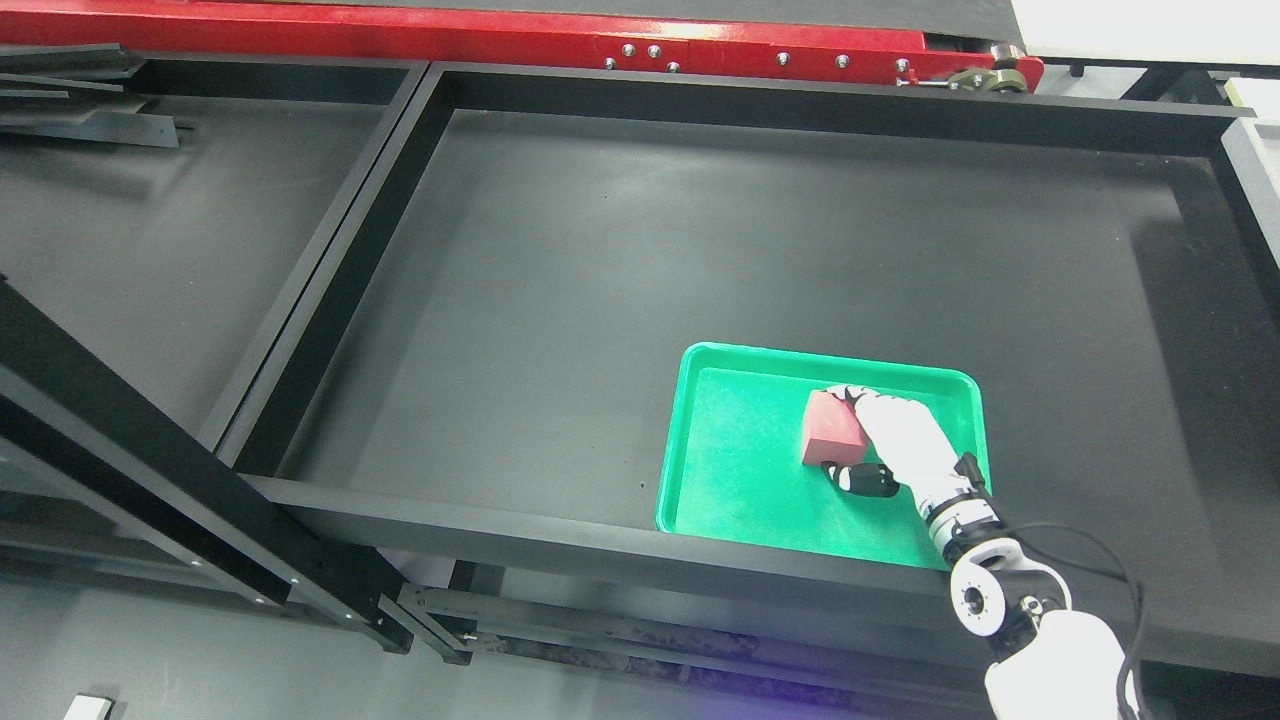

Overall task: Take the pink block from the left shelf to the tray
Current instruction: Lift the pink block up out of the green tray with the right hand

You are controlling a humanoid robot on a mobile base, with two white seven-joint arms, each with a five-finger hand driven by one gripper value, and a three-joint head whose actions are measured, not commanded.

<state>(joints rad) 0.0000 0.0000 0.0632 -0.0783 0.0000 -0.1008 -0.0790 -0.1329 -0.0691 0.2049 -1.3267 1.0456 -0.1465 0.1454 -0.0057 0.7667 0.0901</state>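
On the black table (620, 300), right hand (880, 440) grips pink block (830, 430) mid green tray (740, 480).

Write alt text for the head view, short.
The robot's right hand grips a pink block over the green tray, which sits in a large black bin. A red rail runs along the top edge.

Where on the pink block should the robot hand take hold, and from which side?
Grip the block across its two short side faces, from the right, as the right robot hand does now. Its flat, parallel faces suit opposing fingers, and the tray is open above.
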